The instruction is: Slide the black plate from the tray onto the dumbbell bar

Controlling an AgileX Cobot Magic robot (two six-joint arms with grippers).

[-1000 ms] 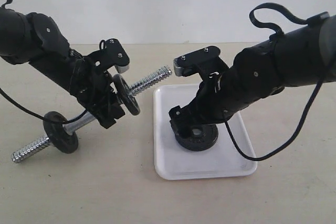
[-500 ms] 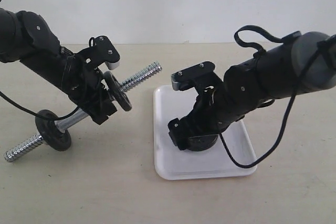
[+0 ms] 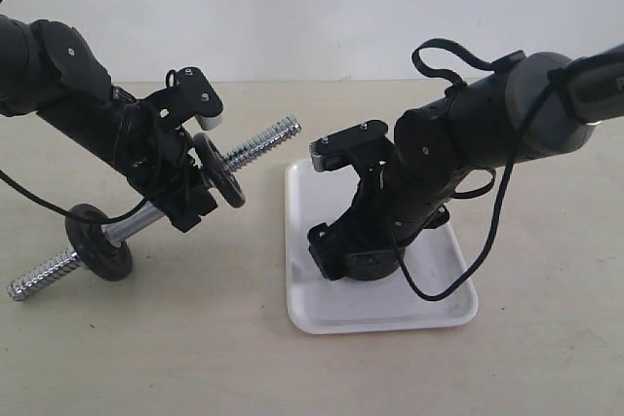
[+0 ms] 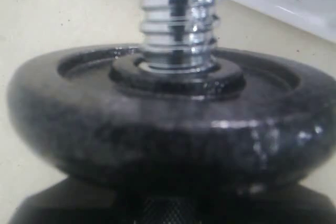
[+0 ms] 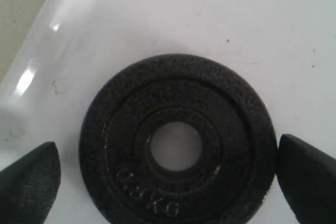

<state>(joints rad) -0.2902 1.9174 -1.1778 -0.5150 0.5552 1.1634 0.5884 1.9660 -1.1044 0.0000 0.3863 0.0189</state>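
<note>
Our right pincer (image 5: 168, 181) hangs wide open astride the black plate (image 5: 178, 85), flat on the white tray (image 3: 441, 311), gripping nothing, while our left pincer (image 3: 187, 197) clamps the dumbbell bar (image 3: 261, 147); closing off-centre, we judge, could let the rounded rim squirt out or tip.

Robotics lab bench by the look — bare beige tabletop (image 3: 195, 358), plain white wall (image 3: 292, 7), black cabled left arm (image 3: 88, 114) and right arm (image 3: 487, 129).
</note>
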